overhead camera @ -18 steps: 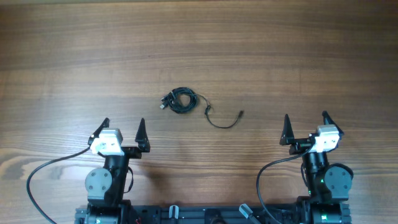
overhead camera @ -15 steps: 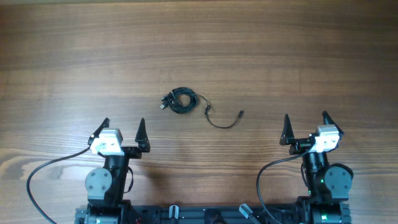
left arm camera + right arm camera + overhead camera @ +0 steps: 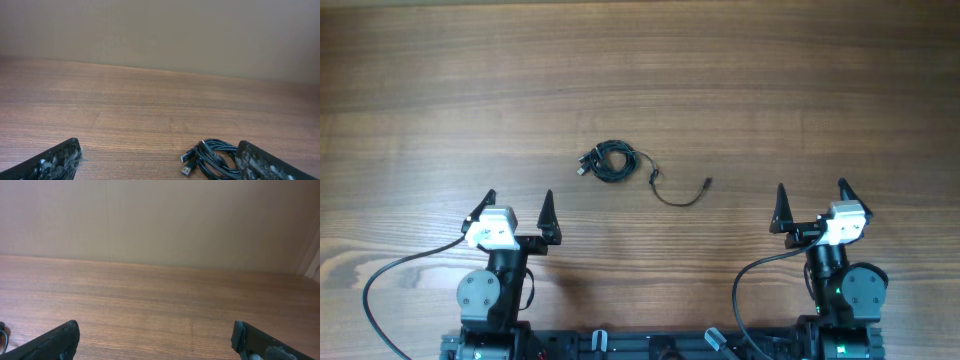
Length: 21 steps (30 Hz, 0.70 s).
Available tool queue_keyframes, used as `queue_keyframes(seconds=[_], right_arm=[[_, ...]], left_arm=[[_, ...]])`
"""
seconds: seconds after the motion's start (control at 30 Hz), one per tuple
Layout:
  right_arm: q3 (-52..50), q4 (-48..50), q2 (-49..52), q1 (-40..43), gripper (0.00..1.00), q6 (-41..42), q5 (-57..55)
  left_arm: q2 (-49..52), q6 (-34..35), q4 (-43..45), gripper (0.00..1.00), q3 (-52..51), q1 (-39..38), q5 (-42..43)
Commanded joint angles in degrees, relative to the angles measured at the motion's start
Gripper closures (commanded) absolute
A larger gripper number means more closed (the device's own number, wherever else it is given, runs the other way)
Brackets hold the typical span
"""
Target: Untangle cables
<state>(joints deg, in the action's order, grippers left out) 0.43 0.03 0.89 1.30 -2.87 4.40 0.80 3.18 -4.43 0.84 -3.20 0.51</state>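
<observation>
A small coiled bunch of thin black cables with plug ends lies on the wooden table near the middle. It also shows in the left wrist view, low and right, beside the right finger. A loose black strand runs out of the bunch and curves to the right; its end shows at the left edge of the right wrist view. My left gripper is open and empty, below and left of the bunch. My right gripper is open and empty, well to the right of the strand.
The wooden table stretches bare behind the cables. Thick black arm cables loop by the arm bases along the near edge. A beige wall stands beyond the table's far edge.
</observation>
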Motion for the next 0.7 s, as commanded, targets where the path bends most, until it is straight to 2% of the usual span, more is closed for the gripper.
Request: queue_keyframes(seconds=[0.0, 0.4, 0.47, 0.6, 0.67], right_arm=[[-0.1, 0.1, -0.7, 0.2, 0.0, -0.1, -1.0], [-0.1, 0.1, -0.7, 0.2, 0.0, -0.1, -1.0], [-0.1, 0.1, -0.7, 0.2, 0.0, -0.1, -1.0], [-0.1, 0.1, -0.7, 0.2, 0.0, -0.1, -1.0], [-0.1, 0.1, -0.7, 0.2, 0.0, -0.1, -1.0]], left_arm=[[-0.4, -1.0, 0.2, 0.0, -0.5, 0.5, 0.7], [-0.4, -1.1, 0.2, 0.0, -0.5, 0.5, 0.3], [-0.4, -1.4, 4.2, 0.0, -0.5, 0.5, 0.1], [-0.4, -1.5, 5.5, 0.0, -0.5, 0.5, -0.8], [-0.4, -1.4, 12.2, 0.0, -0.5, 0.5, -0.1]])
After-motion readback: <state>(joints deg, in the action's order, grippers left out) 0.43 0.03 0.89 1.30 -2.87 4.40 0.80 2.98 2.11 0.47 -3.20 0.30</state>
